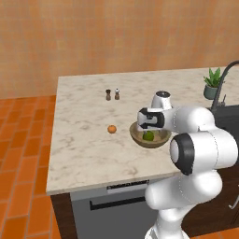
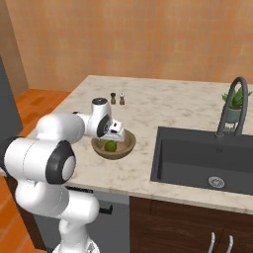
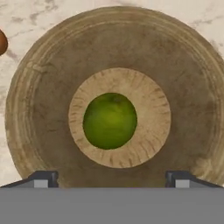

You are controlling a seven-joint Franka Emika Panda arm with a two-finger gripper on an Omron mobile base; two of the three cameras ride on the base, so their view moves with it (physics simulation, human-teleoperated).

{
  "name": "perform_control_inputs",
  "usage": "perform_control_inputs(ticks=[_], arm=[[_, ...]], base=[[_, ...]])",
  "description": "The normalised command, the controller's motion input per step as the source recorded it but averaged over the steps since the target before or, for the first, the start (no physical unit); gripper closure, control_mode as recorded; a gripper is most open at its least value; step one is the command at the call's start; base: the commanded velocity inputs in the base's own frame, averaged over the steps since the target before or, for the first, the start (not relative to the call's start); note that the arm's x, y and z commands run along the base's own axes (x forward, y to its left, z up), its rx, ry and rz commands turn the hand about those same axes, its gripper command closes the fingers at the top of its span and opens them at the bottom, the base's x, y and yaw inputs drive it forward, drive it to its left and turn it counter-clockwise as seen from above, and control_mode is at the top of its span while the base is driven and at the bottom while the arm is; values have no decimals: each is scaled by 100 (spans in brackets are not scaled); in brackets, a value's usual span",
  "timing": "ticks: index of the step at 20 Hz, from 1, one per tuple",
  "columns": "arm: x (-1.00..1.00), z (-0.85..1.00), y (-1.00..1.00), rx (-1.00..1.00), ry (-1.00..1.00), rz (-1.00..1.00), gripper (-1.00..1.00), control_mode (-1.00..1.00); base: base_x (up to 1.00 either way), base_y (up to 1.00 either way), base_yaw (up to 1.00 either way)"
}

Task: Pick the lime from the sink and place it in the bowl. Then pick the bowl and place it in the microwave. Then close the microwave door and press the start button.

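Looking straight down, the hand view showed the lime [image 3: 110,120] centred in the bowl [image 3: 48,78], gripper [image 3: 112,179] jaws spread wide (empty); right base view added the sink [image 2: 197,158], marble counter [image 2: 148,106].

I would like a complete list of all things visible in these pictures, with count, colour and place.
lime: one, green, lying in the bowl's middle
bowl: one, light-brown wood, on the counter
orange fruit: one, on the counter left of the bowl
shakers: two, dark and light-topped, behind the bowl
sink: one, dark grey, with arched faucet
potted plant: one, green, behind the faucet
counter: one, pale marble
gripper: one, open above the lime
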Motion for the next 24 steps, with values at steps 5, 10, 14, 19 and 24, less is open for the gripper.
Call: perform_control_inputs(ticks=[5,10,14,19,24], arm=[[-12,45,-51,8,0,0,-100,-100],[-1,7,-85,6,0,-3,-100,-100],[2,0,-50,7,0,-3,-100,-100],[3,-14,-25,11,0,-5,-100,-100],[25,-32,4,10,0,-5,-100,-100]], base=[[0,0,0],[0,0,0],[0,0,0],[0,0,0],[0,0,0]])
